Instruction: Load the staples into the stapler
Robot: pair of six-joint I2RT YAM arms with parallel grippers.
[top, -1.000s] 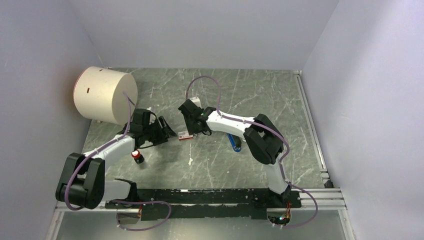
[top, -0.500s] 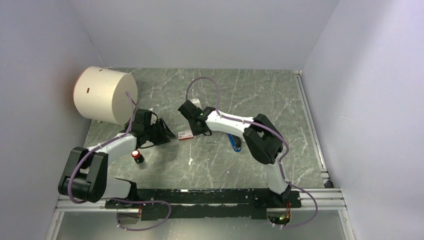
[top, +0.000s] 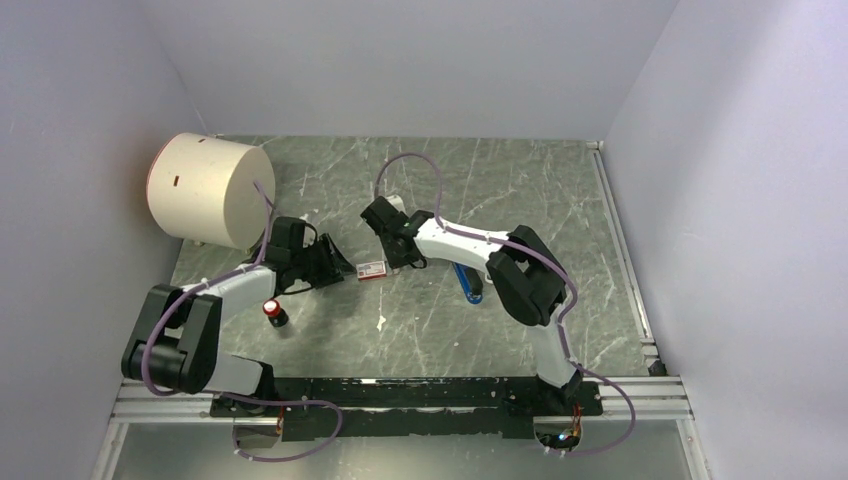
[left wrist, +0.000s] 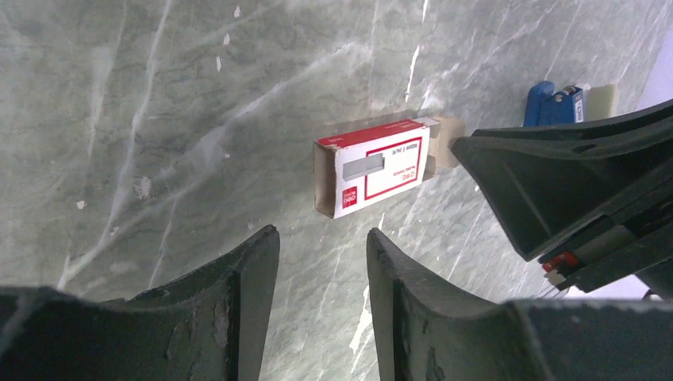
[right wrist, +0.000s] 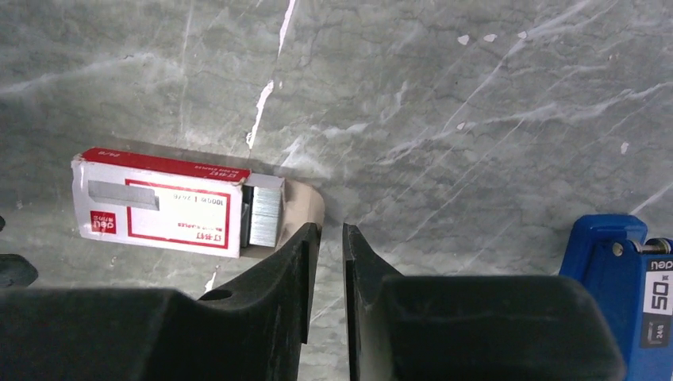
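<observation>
Your left fingers (left wrist: 230,309) stand moderately apart with only bare tabletop (left wrist: 159,119) between them, low and just short of the box (left wrist: 377,167) of staples. Your right fingers (right wrist: 278,294) are drawn narrow at the box's other end, with a thin slit between them and nothing in it. There the inner tray is slid partly out and the silvery staples (right wrist: 266,210) show. The fingertips sit just beside the tray's tan end; you can't tell whether they touch it. The stapler (top: 470,288) lies on the tabletop to the right of the box, apart from it and partly under the right arm — neither set of fingers touches it. A pale cylinder (top: 205,190) stands at far left.
</observation>
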